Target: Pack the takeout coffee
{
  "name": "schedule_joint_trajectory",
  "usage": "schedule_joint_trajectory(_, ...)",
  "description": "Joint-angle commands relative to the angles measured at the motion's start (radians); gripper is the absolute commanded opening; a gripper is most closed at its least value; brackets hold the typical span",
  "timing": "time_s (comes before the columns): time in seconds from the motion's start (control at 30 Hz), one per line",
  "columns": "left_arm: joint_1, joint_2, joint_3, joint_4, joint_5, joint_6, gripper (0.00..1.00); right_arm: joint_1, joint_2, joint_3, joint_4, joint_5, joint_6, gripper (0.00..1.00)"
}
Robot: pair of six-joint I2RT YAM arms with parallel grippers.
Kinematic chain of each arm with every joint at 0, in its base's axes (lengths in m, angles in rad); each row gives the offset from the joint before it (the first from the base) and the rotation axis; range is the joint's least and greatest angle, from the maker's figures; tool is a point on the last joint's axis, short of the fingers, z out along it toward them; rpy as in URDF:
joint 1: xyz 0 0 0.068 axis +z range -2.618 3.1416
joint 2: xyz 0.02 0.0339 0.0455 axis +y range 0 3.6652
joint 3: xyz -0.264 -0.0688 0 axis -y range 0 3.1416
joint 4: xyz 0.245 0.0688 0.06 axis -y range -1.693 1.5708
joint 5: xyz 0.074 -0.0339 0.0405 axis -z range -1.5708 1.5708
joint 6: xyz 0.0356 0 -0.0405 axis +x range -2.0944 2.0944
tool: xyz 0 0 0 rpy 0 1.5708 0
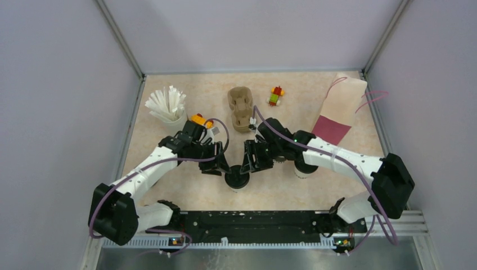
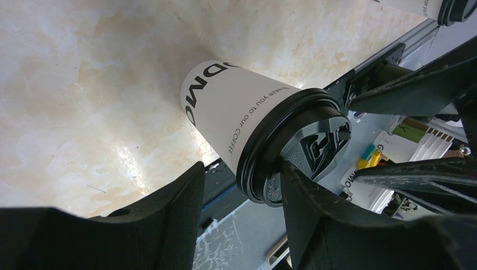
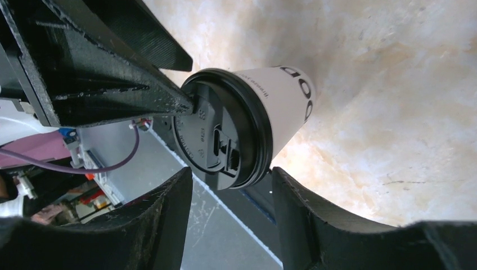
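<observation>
Lidded coffee cup (image 1: 237,179) stands upright at the middle of the worktop's (image 1: 185,194) near edge, between both arms. Left gripper (image 2: 242,171) jaws apart, left of the black lid (image 2: 304,146), one finger (image 2: 315,214) touching its rim, no clamp. Right gripper (image 3: 232,174) jaws apart too, at the right side of the lid. Second cup (image 1: 304,171) sits just right, partly under the right arm. Pulp tray (image 1: 242,107) is nearer the far edge.

The takeout coffee cup (image 3: 284,101) stands on the marbled table (image 3: 394,84). Its black lid (image 3: 219,140) sits between the two grippers, neither seeming to press it. From the left, one fingertip (image 3: 183,104) of the left gripper (image 3: 188,84) meets the lid's rim, with a purple cable (image 3: 107,164) looping nearby.
</observation>
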State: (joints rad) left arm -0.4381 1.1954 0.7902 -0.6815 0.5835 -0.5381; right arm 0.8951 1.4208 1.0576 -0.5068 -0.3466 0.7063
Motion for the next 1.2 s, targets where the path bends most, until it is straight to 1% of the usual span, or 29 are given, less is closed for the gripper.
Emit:
schedule_joint_trajectory(0.0,-0.004,0.019,0.019,-0.028,-0.025,0.033,0.57,0.044,0.013,-0.008,0.048,-0.025,0.029,0.51)
schedule_joint_trajectory(0.2,-0.003,0.022,0.011,-0.027,-0.024,0.035,0.57,0.067,0.024,-0.019,0.046,-0.025,0.039,0.46)
schedule_joint_trajectory(0.4,-0.003,0.020,0.012,-0.031,-0.027,0.037,0.56,0.070,0.000,-0.057,0.042,-0.022,0.043,0.46)
schedule_joint_trajectory(0.67,-0.004,0.013,0.012,-0.030,-0.027,0.029,0.56,0.070,0.007,-0.075,0.054,-0.013,0.043,0.45)
schedule_joint_trajectory(0.77,-0.004,0.012,0.008,-0.031,-0.027,0.028,0.56,0.070,0.004,-0.091,0.058,0.008,0.041,0.43)
schedule_joint_trajectory(0.9,-0.004,0.025,0.001,-0.051,-0.044,0.031,0.55,0.070,-0.014,-0.147,0.068,0.041,0.042,0.41)
schedule_joint_trajectory(1.0,-0.003,0.043,0.009,-0.072,-0.063,0.037,0.55,0.071,-0.025,-0.220,0.109,0.062,0.035,0.40)
schedule_joint_trajectory(1.17,-0.004,0.080,0.004,-0.087,-0.085,0.041,0.54,0.071,0.003,-0.279,0.136,0.096,0.021,0.40)
